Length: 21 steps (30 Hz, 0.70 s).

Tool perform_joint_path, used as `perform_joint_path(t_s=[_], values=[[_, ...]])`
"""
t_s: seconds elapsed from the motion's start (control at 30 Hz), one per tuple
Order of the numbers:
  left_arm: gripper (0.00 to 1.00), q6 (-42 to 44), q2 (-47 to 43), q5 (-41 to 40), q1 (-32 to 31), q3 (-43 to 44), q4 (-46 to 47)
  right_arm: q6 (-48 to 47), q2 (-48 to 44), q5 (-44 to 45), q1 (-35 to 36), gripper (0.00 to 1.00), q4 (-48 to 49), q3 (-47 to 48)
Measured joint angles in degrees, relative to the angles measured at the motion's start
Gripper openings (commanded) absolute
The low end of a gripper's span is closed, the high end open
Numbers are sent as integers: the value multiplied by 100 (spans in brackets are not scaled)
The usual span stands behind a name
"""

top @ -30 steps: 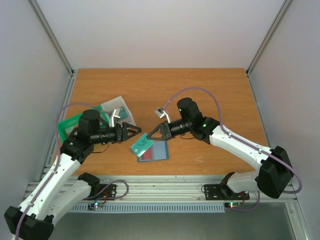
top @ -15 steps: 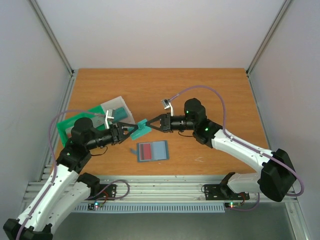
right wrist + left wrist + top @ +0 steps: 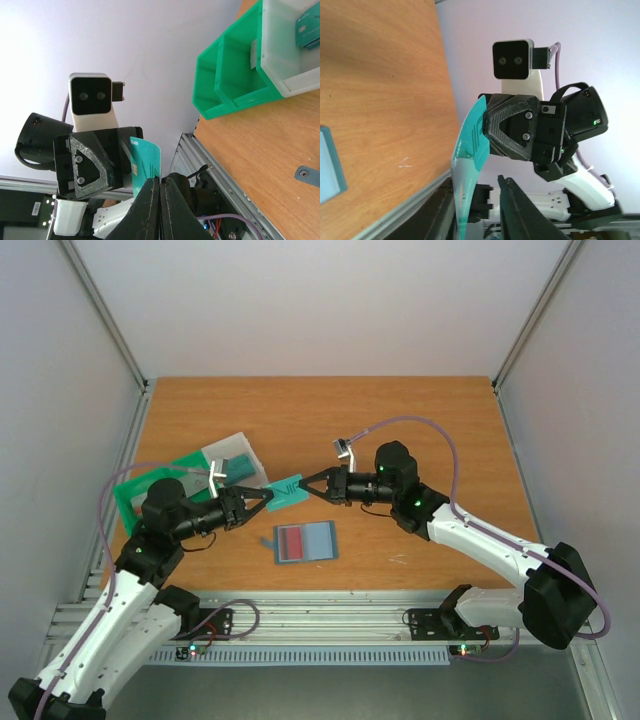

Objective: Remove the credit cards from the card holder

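Centre of the overhead view: a teal credit card [image 3: 286, 491] hangs above the table [image 3: 400, 420]. The right tool [image 3: 305, 484], pressed together, pinches its right end. The left tool [image 3: 264, 497] straddles its left end, fingers spread with a gap showing. Just below lies the open card holder [image 3: 320, 538], a reddish card [image 3: 293, 542] inside.

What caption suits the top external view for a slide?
Right gripper holds a teal card over the table, left gripper at its other end.
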Motion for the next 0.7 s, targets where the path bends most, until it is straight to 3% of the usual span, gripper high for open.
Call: perform_joint_path(t_s=[0.13, 0.3, 0.43, 0.5, 0.7], values=[[1, -20, -4, -26, 0, -33, 28, 24, 0, -2, -20, 1, 4, -4], [0, -17, 0, -37, 0, -52, 28, 90, -35, -11, -39, 3, 173, -92], [0, 125, 0, -35, 0, -42, -50, 162, -33, -31, -52, 14, 249, -170], [0, 214, 0, -35, 0, -4, -94, 192, -33, -7, -66, 24, 245, -232], [0, 516, 13, -142, 0, 37, -361, 46, -90, 61, -103, 65, 85, -289]])
